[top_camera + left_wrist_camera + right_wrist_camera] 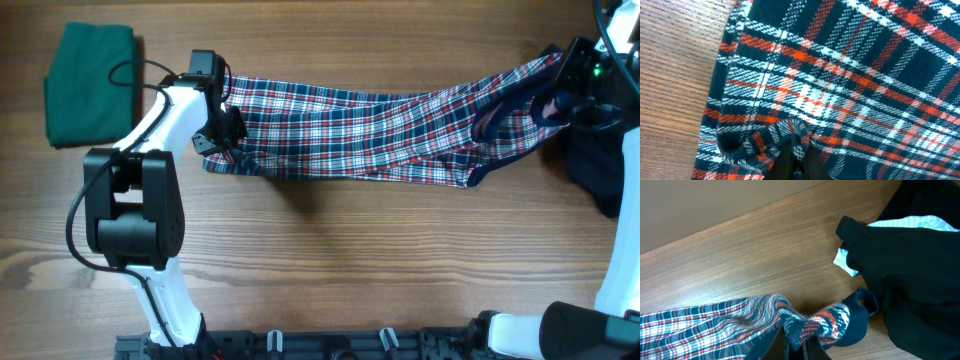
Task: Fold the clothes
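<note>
Red, white and navy plaid dress point(360, 135) stretched toward the wooden table point(330, 270)'s right edge; left gripper point(796, 146) and right gripper point(799, 332) each clamp an end. Pulling harder might slip the seemingly shallow left pinch.

- Overhead view: bright, even, diffuse light from above; the wooden table point(330, 290) shows no glare.
- A soft, faint shadow lies on the wood just below the near edge of the plaid dress point(360, 130).
- Left wrist view: the plaid weave is sharp mid-frame and softer toward the corners.
- Right wrist view: the black garment point(920, 280) sinks to near-featureless dark, the pale blue cloth point(920, 224) in it looks almost washed out, and the far wood is slightly soft.
</note>
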### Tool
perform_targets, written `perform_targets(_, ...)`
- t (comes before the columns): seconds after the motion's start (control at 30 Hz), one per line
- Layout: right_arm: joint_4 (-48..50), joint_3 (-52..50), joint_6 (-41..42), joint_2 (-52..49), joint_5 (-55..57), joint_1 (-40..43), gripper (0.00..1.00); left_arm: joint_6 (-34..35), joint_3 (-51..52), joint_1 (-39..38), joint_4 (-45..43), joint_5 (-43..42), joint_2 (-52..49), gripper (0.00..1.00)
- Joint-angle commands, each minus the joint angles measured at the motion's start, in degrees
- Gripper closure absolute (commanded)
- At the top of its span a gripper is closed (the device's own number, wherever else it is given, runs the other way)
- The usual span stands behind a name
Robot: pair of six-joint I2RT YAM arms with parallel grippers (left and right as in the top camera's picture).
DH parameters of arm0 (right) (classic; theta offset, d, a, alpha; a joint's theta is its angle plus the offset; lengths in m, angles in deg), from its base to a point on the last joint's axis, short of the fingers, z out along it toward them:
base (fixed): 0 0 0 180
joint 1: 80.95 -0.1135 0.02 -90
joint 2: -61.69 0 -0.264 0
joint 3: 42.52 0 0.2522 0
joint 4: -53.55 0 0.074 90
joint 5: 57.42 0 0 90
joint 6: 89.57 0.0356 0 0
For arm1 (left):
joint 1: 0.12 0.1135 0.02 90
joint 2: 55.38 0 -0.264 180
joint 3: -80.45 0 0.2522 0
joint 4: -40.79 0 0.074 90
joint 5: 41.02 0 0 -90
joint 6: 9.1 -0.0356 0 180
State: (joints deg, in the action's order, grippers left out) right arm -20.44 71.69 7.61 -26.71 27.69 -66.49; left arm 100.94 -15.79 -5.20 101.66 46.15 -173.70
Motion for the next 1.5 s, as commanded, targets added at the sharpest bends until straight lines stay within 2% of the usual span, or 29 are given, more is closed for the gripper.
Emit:
perform_targets(0.0,0.07,1.25,-1.03,-0.66,0.13,0.17,0.95,0.15,-0.22,0.04,0.26,0.31,-0.87,0.96)
perform_targets(0.17,-0.20,1.22,-1.03,-0.66,0.13,0.17,0.96,0.09,-5.20,0.04,3.45,0.33,-0.09,0.96)
perform_targets(0.53,-0.50,1.22,-1.07,-0.66,-0.33,0.17,0.96,-0.35,-25.07,0.07,7.80,0.44,2.03,0.96)
perform_targets(0.67,0.28,1.22,-1.18,-0.66,-1.20,0.17,0.96,-0.35,-31.10,0.11,7.78,3.17,2.16,0.96)
perform_targets(0.97,16.15,1.22,-4.83,-0.66,-2.89,0.20,0.96,-0.33,-40.83,0.44,3.17,7.06,2.19,0.96)
perform_targets(1.1,19.54,1.22,-6.14,-0.63,-2.89,0.17,0.96,-0.35,-46.14,1.51,4.02,7.06,2.32,0.96)
perform_targets(1.23,17.86,1.25,-6.14,0.22,-3.19,0.17,0.96,-0.42,-51.08,2.97,8.07,8.15,4.55,0.96)
perform_targets(1.47,13.84,1.27,-5.33,8.28,-4.22,0.20,0.96,-1.88,-51.49,3.89,12.52,8.98,12.09,0.96)
